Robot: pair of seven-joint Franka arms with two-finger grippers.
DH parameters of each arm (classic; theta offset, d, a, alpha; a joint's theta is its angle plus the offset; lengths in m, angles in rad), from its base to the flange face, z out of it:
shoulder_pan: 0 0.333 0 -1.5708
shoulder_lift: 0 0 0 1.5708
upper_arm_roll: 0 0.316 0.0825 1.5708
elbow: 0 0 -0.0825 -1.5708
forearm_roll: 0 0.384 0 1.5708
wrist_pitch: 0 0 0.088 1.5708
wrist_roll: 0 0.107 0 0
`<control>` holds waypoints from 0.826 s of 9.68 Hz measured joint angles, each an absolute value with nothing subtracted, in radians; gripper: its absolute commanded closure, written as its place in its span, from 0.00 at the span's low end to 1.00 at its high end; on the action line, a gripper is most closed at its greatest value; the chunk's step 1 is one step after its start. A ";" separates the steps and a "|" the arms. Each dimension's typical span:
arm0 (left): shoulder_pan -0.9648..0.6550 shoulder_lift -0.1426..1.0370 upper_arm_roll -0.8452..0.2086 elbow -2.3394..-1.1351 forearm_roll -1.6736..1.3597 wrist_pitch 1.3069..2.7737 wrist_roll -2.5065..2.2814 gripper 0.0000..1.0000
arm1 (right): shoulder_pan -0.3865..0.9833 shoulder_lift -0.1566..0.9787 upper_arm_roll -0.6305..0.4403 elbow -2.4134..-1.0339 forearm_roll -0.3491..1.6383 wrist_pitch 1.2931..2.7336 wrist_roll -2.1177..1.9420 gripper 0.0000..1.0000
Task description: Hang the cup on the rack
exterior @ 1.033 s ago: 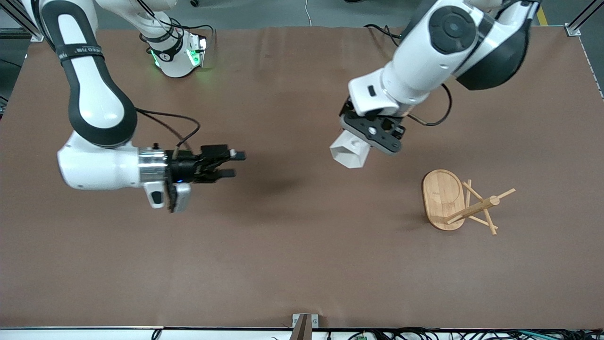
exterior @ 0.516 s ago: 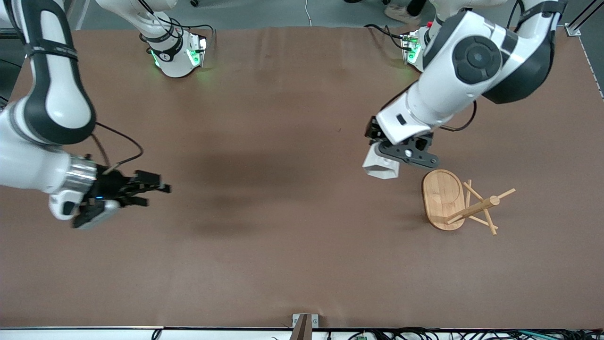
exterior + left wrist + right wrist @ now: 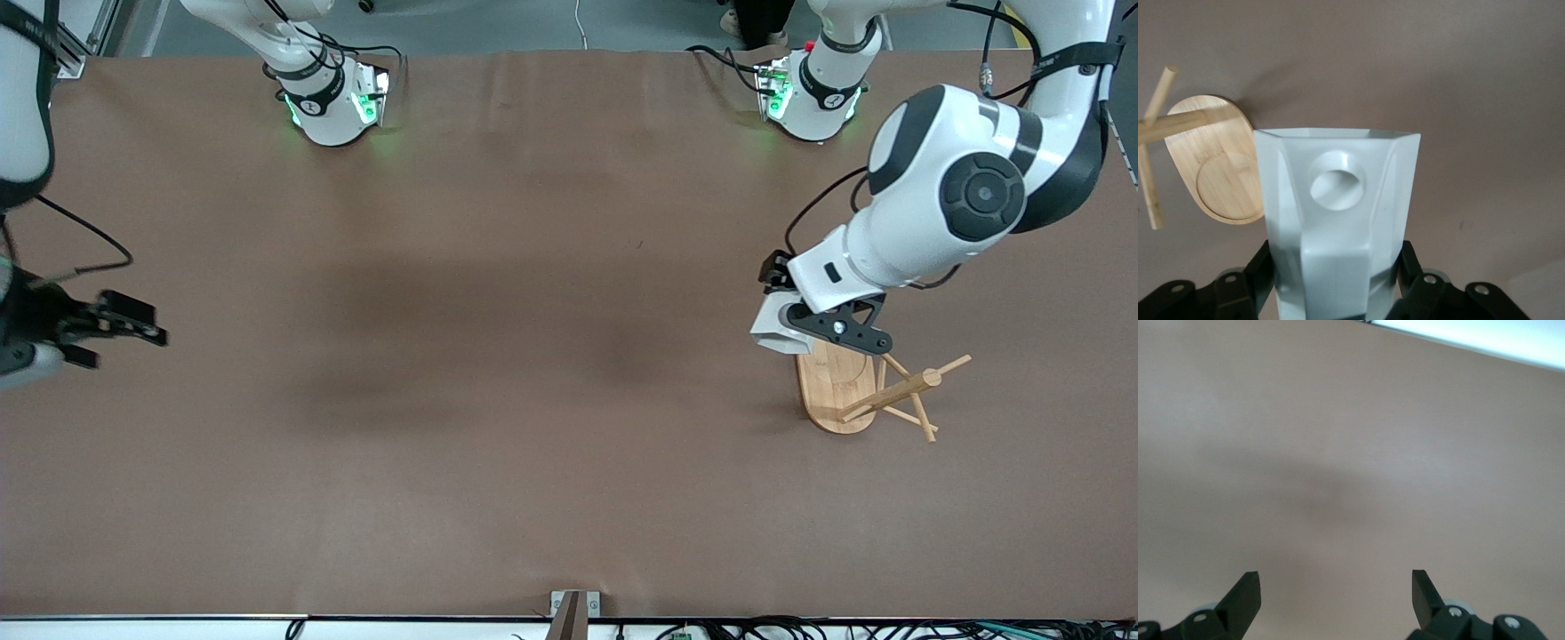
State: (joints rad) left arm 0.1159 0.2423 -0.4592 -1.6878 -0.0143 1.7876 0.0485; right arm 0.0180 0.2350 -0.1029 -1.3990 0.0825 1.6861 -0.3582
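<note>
Over the rack's base edge: left gripper point(image 3: 805, 327) hangs up in the air, fingers clamped on the cup point(image 3: 772, 330).
Rack: the rack point(image 3: 858, 384) stands on the table point(image 3: 498, 427) toward the left arm's end; front view shows the oval base with the post and thin pegs leaning off toward the table's end edge.
Cup: off the table, high above the rack's base rim on the side toward the table's middle; not on any peg.
Cup, left wrist view: cup point(image 3: 1338, 220) fills the middle, handle tab with its 1 round hole facing the camera, gripper fingers point(image 3: 1238, 293) pressed on both sides low down; rack base point(image 3: 1218, 160) and 2 pegs show beside it.
Open room: wide bare brown table from the rack across to the right arm's end; bare table also from the rack to the near edge.
Left arm pose: elbow high above the rack, forearm sloping down, wrist angled over the base.
Right gripper: right gripper point(image 3: 116, 320) over the table's edge at the right arm's end, well apart from the rack, jaws spread wide, nothing between them.
Right wrist view: both fingertips point(image 3: 1245, 593) apart over bare table.
</note>
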 measured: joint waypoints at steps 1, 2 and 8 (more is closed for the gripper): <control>0.144 0.242 -0.459 -1.716 -0.014 1.814 0.113 0.86 | 0.023 0.201 -0.103 -1.384 0.053 1.631 -0.311 0.00; 0.163 0.242 -0.460 -1.740 -0.014 1.836 0.159 0.86 | 0.026 0.163 -0.102 -1.377 0.028 1.580 -0.221 0.00; 0.197 0.241 -0.460 -1.772 -0.014 1.855 0.227 0.86 | 0.031 -0.026 -0.097 -1.429 0.001 1.442 -0.068 0.00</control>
State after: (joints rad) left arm 0.1973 0.2410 -0.4602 -1.7721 -0.0141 1.8553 0.2275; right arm 0.0312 -0.0262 -0.0971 -1.4290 0.0015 1.4423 -0.0682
